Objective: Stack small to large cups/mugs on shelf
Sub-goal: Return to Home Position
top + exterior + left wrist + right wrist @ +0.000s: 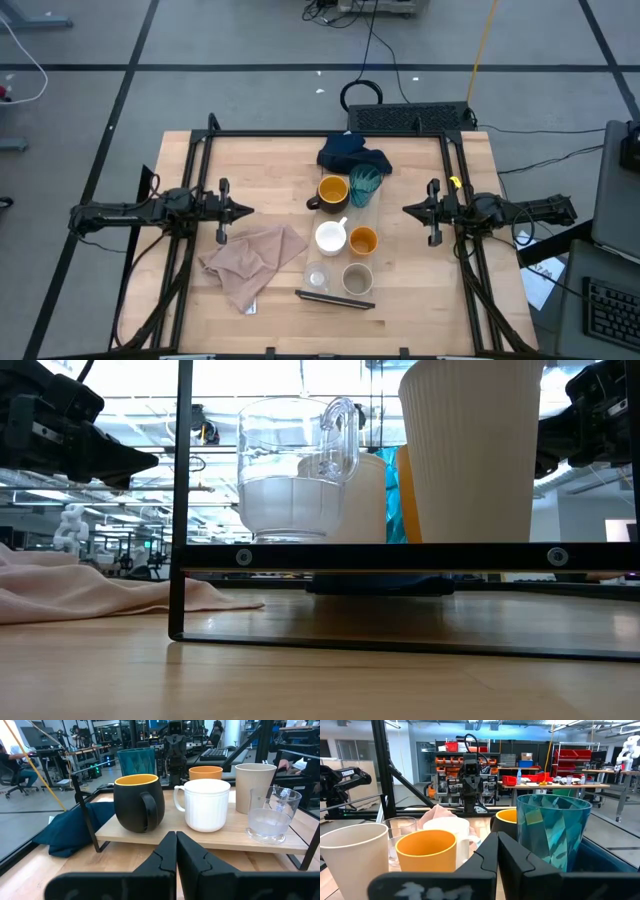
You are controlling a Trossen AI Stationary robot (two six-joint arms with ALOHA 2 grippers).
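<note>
place: robotics lab or workshop | cues: racks of red bins (570,757); workbench (555,784); floor cables (372,45); apparently a white robot (627,747)

Grey floor (200,40) crossed by cables (372,45); red racks (570,762) beyond.

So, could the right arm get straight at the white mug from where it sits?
Probably not from the side: the orange cup stands close beside the white mug, between it and the right hand. Coming down from above looks open, since nothing covers the mug.
</note>
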